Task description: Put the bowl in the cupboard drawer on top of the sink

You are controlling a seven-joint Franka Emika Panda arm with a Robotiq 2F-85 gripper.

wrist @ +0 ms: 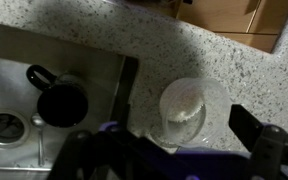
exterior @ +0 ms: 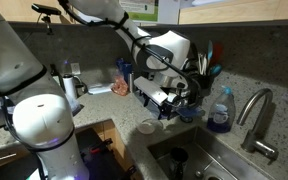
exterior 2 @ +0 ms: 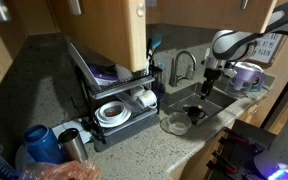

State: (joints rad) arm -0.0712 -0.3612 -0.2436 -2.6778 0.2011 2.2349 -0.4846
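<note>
On the speckled counter (wrist: pixel 239 60), just beside the rim of the sink (wrist: pixel 14 75), sits the bowl (wrist: pixel 189 105), upright and with something white in it, as the wrist view shows. The gripper (wrist: pixel 174 160) hangs above it with its fingers (wrist: pixel 269 140) spread as wide as they go, and nothing is between them. In both exterior views the gripper (exterior: pixel 169 100) is clear of the bowl (exterior: pixel 146 127), above it and a little to one side, so the step in hand looks like the approach for the pick.

To do it well, centre first: in the wrist view the bowl lies between the two fingers but slightly toward one of them, so a small sideways correction before descending would keep a pad from landing on the rim. The bowl is small, light and smooth. A straddling grip around its outside should work with this opening, closed gently so it does not squirt out. Pinching one wall, one finger inside and one outside, is the alternative if the sides prove too steep.

Come straight down. The sink edge is close, and a nudge could tip the bowl in beside the black mug (wrist: pixel 59 102). Lift vertically afterwards, clear of the faucet (exterior: pixel 256 115), before heading up to the cupboard (exterior: pixel 229 10). Whether that is open I cannot tell.
</note>
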